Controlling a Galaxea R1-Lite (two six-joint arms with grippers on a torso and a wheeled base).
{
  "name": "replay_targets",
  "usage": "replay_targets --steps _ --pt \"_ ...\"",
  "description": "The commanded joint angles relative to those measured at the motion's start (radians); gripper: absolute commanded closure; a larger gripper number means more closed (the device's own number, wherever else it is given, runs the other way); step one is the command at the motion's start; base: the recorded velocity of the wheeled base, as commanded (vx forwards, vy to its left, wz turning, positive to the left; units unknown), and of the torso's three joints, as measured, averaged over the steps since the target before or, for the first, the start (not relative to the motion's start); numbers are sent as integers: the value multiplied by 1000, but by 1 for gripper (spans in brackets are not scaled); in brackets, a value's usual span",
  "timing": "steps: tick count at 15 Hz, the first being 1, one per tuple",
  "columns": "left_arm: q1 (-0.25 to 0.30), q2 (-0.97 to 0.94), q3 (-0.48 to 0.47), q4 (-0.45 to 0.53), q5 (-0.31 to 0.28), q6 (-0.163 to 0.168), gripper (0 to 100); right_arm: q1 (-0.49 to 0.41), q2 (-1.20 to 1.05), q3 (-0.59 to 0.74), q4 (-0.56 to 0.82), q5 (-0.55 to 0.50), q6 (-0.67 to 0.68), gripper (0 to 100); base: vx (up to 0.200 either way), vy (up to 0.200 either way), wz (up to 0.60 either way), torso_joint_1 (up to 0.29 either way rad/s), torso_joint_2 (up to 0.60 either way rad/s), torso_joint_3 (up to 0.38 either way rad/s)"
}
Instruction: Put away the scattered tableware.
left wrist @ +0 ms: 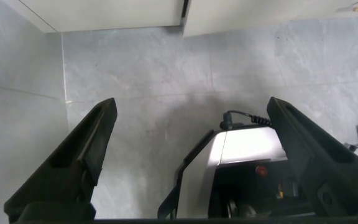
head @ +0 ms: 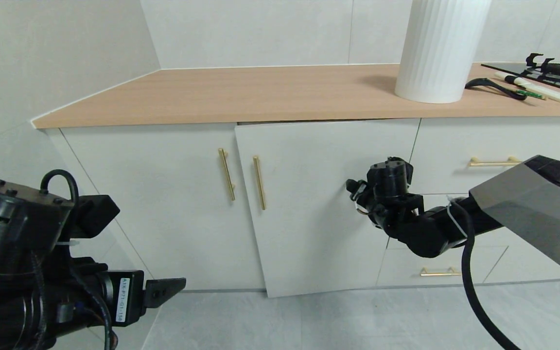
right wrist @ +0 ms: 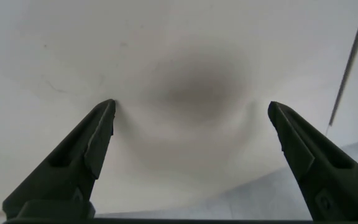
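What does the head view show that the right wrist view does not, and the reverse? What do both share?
Only the head view shows the wooden counter with a white ribbed vase, some utensils and the stove, plus the gold handles. Only the right wrist view shows the right gripper wide open and a dark shadow between its fingers. Both show the white cabinet door, slightly ajar, close in front of that gripper.
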Motion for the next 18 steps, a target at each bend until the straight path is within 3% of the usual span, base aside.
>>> replay_targets --steps 1,9,11,13,14,16,18 --pt "0 0 0 0 0 -1 0 -5 23 -18 -1 -12 -1 0 0 0 0 0 0 0" --pt "0 0 0 0 0 -2 0 -19 43 -44 1 -43 -3 0 0 0 0 0 0 0" --pt "1 -1 0 0 0 -1 0 -12 -20 33 7 -1 -1 0 0 0 0 0 0 0" --pt "0 -1 0 -2 0 -2 0 17 -145 193 3 181 -1 0 0 0 0 0 0 0" --pt "0 -3 -2 -2 0 -1 0 27 -267 338 3 350 -9 0 0 0 0 0 0 0" --pt "0 -4 -2 -2 0 -1 0 18 -424 490 4 597 -92 0 0 0 0 0 0 0" --pt "0 -6 -2 -2 0 -1 0 11 -467 524 6 646 -128 0 0 0 0 0 0 0"
